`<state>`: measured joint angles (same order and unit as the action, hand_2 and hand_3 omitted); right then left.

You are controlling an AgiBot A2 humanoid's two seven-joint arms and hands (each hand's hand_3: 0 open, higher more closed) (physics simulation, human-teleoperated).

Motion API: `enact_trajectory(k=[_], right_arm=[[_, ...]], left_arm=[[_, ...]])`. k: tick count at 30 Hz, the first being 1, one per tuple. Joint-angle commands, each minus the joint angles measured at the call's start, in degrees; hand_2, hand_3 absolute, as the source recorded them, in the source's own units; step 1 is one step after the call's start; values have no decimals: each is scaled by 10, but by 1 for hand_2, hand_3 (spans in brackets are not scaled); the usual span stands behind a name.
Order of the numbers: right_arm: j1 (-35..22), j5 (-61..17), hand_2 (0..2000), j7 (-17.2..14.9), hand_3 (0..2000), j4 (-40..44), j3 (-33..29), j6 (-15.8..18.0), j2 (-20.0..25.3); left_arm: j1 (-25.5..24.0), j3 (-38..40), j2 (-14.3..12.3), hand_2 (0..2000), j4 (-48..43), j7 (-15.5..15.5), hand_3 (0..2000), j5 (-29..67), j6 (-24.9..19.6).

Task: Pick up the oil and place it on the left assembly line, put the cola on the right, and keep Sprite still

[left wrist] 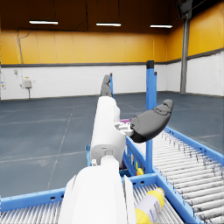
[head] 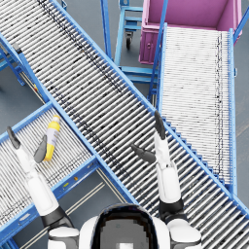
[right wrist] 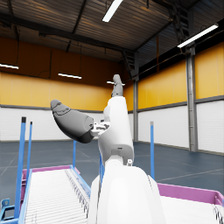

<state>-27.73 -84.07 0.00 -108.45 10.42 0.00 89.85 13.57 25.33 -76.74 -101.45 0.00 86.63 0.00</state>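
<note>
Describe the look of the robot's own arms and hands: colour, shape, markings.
The glossy white left arm and right arm are smooth rounded shells, each with a dark collar near the elbow. The left hand and right hand have white palms and dark grey, tapered fingers. No cables or markings show.

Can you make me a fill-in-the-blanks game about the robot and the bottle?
1. The oil bottle lies on the ___ conveyor, beside the left hand.
2. The right hand holds ___.
3. The big bin at the far end is coloured ___.

Missing words: left; nothing; pink.
</note>
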Motion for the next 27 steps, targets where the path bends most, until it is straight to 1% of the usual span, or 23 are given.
enact_trajectory(k=[1,4,6,7,10,13,16,17,20,27], right_arm=[[-30,0,0,0,0,0,-111,0,-1],[-35,0,0,0,0,2,-148,0,-6],[-42,0,0,0,0,-1,-172,0,-9],[-43,0,0,0,0,-3,-180,0,-10],[-45,0,0,0,0,-8,-198,0,-13],[-42,0,0,0,0,-7,-216,0,-15],[-29,0,0,0,0,-14,-221,0,-11],[-28,0,0,0,0,-10,-212,0,-12],[-20,9,0,-2,0,-8,-206,2,-18],[15,74,0,-16,0,8,-151,16,-65]], left_arm=[[22,-87,19,0,-40,0,0,0,0],[49,-141,36,0,-64,0,0,0,0],[65,-167,41,0,-67,0,0,0,0],[75,-174,37,0,-69,0,0,0,0],[97,-204,36,0,-73,0,0,0,0],[109,-225,32,0,-75,0,0,0,0],[110,-238,29,0,-81,0,0,0,0],[99,-225,29,0,-75,0,0,0,0],[95,-232,29,0,-74,2,0,-9,2],[76,-265,40,0,-58,16,0,-80,16]])
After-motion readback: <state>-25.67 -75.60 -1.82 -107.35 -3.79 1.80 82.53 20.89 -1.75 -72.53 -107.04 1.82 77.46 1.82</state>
